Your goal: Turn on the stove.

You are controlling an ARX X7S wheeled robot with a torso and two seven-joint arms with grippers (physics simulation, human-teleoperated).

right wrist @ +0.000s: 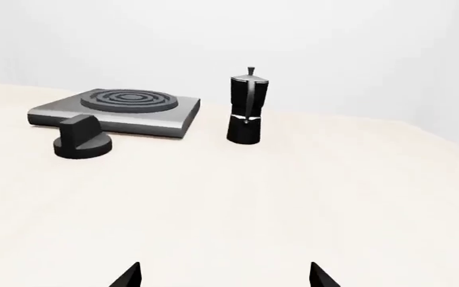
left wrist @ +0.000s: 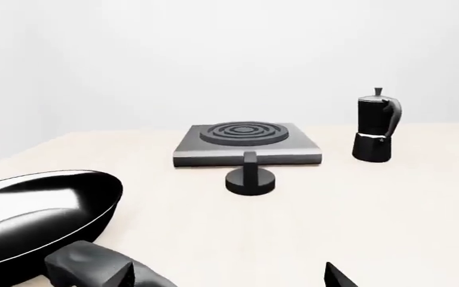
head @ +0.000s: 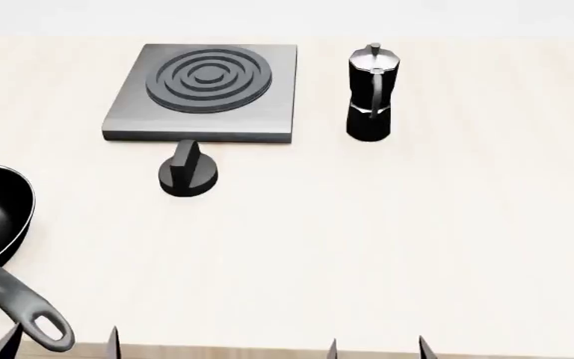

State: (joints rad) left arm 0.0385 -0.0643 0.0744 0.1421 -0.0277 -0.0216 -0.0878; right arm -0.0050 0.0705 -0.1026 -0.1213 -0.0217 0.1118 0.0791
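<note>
Head view is showing us the knob [head: 188, 173] sitting on the desk [head: 387, 247] just before the stove [head: 205, 91], well ahead of both parted, empty fingers; our left gripper [head: 63, 340] is lying nearer than the right gripper [head: 377, 348].

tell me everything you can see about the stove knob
The knob is small, black and round: a flat disc base with a raised upright grip ridge across its top, matte like plastic. It stands apart on the pale table, just in front of the grey stove slab, near its front edge. Nothing grips it; no gripper is near it. No markings show its setting.
</note>
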